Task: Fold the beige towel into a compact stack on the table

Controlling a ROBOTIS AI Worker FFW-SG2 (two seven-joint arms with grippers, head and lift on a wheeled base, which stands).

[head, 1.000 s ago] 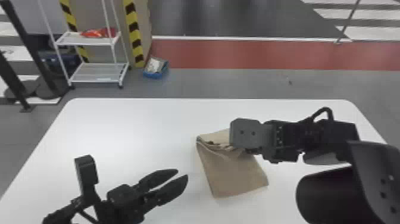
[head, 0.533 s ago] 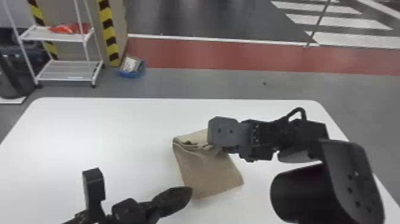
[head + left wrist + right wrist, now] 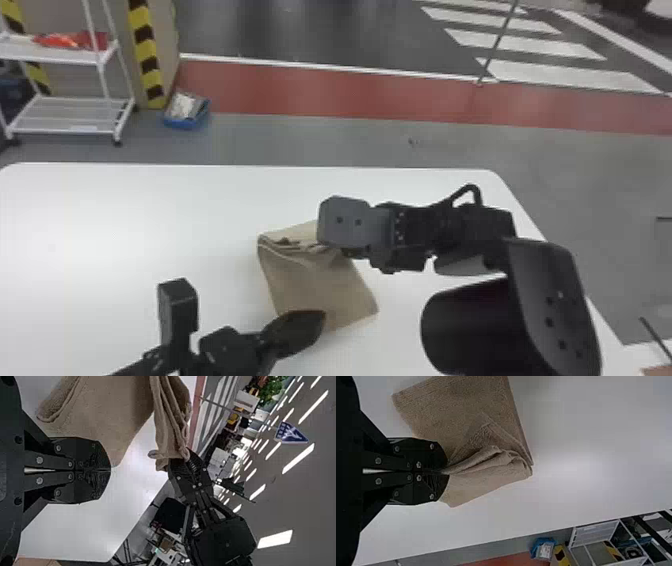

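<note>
Between the two grippers lies the towel [image 3: 320,280] on the table [image 3: 125,200], rumpled where the right gripper [image 3: 441,472] has its fingers closed on a gathered fold. The left gripper [image 3: 106,470] is closed too, tips at the towel's near edge, with no cloth seen pinched between them. Best use the right as a light, firm anchor; part the left's fingers just enough to take all layers beside its tips, then draw that edge taut before folding toward the right gripper.
</note>
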